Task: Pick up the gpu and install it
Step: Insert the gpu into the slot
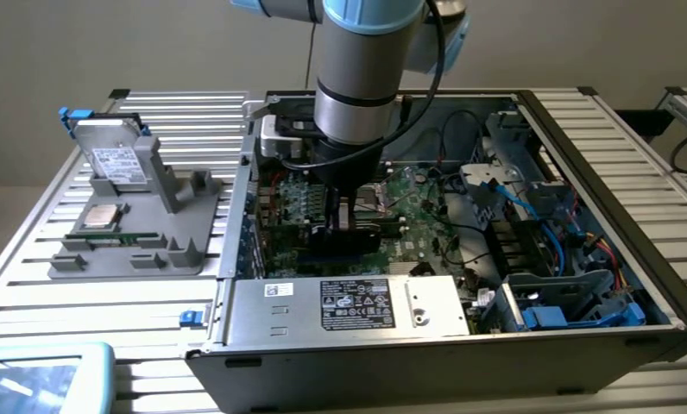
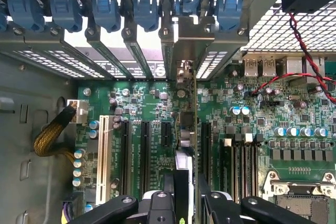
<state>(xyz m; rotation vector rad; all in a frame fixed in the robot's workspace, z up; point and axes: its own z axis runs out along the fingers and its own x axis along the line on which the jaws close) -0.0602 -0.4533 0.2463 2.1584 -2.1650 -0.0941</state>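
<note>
The gpu (image 1: 346,240) is a dark card held on edge low inside the open computer case (image 1: 436,362), just over the green motherboard (image 1: 419,203). My gripper (image 1: 349,211) reaches straight down and is shut on its upper edge. In the wrist view the gpu (image 2: 195,129) appears as a thin upright line running between the black expansion slots (image 2: 145,156). Its silver bracket (image 2: 190,35) is up against the case's rear wall, beneath the blue latches (image 2: 105,3). My gripper (image 2: 186,192) clamps the card from both sides. Whether the card sits in a slot is hidden.
A grey fixture (image 1: 136,250) at the exterior view's left holds a silver hard drive (image 1: 119,159), a processor (image 1: 99,217) and a memory stick (image 1: 119,237). Inside the case are a power supply (image 1: 343,304), blue drive bays (image 1: 574,302), a yellow-sleeved cable (image 2: 52,135), red-black wires (image 2: 294,51) and the processor socket (image 2: 302,192).
</note>
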